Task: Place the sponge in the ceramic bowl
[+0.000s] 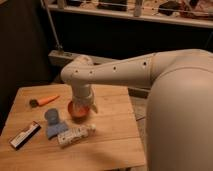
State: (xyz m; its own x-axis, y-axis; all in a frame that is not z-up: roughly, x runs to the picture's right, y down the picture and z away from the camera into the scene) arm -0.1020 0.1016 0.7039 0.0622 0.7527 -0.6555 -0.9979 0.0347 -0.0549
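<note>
The robot's white arm (125, 67) reaches from the right across a wooden desk (112, 135), its hand (84, 106) hanging just above the orange-red ceramic bowl (77, 112) near the desk's middle, fingers apart and nothing between them. A white bottle (75, 135) lies on its side toward the front edge, and a flat black box (25, 135) lies near the front-left corner. A blue cup (51, 116) stands left of the bowl, and the light blue sponge (57, 130) lies on the desk against the cup's front side, outside the bowl. An orange carrot (45, 100) rests near the back-left corner.

By this showing the sponge awaits pickup. The hand must travel front-left, descend over the sponge and close, staying off the cup and bottle that crowd it. The desk's right half offers open room, and the left and front edges sit close to the clutter.
</note>
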